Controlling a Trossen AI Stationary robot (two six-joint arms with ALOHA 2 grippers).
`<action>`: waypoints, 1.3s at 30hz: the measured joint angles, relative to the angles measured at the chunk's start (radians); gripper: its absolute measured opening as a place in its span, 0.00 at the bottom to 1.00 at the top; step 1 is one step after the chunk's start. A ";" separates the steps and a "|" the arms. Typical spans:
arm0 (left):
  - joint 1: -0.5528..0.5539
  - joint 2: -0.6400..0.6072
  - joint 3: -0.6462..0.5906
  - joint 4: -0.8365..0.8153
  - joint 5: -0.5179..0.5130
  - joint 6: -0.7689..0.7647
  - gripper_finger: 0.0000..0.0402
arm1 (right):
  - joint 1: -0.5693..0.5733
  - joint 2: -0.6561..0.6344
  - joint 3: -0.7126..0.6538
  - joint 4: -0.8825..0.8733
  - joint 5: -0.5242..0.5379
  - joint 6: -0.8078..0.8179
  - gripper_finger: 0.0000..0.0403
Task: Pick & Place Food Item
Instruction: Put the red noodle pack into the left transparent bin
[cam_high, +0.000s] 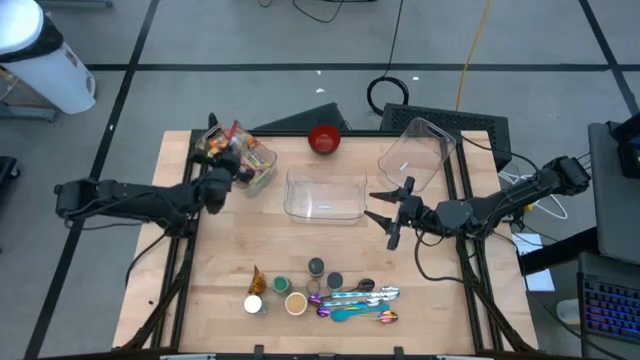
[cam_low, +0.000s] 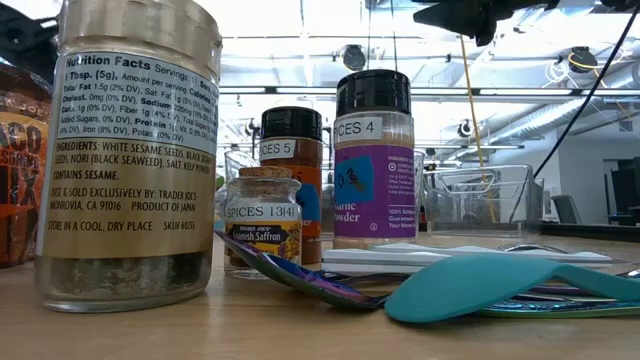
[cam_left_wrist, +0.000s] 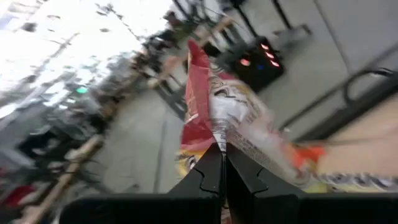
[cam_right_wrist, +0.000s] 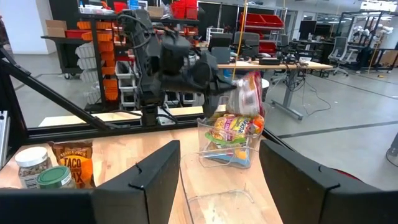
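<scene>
A red and white snack bag (cam_left_wrist: 214, 106) is between the shut fingers of my left gripper (cam_left_wrist: 222, 171), over a clear bin of snack packets (cam_right_wrist: 230, 134) at the table's far left. In the high view the left gripper (cam_high: 238, 168) reaches that bin (cam_high: 250, 160) from the left. My right gripper (cam_high: 390, 212) hovers open at the right of an empty clear tub (cam_high: 325, 195) in the table's middle, nothing between its fingers (cam_right_wrist: 155, 180). My left gripper pinches the snack bag by one edge (cam_left_wrist: 219, 146) between its two fingers, which lie about level and come from the table's left. The bag (cam_right_wrist: 247, 93) stands out beyond the fingertips, above the packets in the bin. Whether it hangs clear of them I cannot tell.
A red bowl (cam_high: 324, 140) sits at the far edge and a clear lid or second tub (cam_high: 415, 152) lies tilted at the far right. Spice jars (cam_high: 295, 295) and coloured spoons (cam_high: 360, 300) crowd the near edge. A taco seasoning pouch (cam_right_wrist: 69, 163) stands beside the jars.
</scene>
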 joint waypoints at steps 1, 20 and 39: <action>0.020 0.008 0.000 -0.042 0.015 -0.041 0.01 | 0.000 0.000 0.000 0.000 0.000 0.001 0.53; 0.103 0.096 0.001 -0.309 0.232 -0.409 0.04 | 0.000 0.000 0.000 -0.003 -0.001 0.003 0.53; 0.134 0.075 0.097 -0.587 0.279 -0.582 0.55 | 0.000 0.000 0.000 0.003 -0.005 0.009 0.53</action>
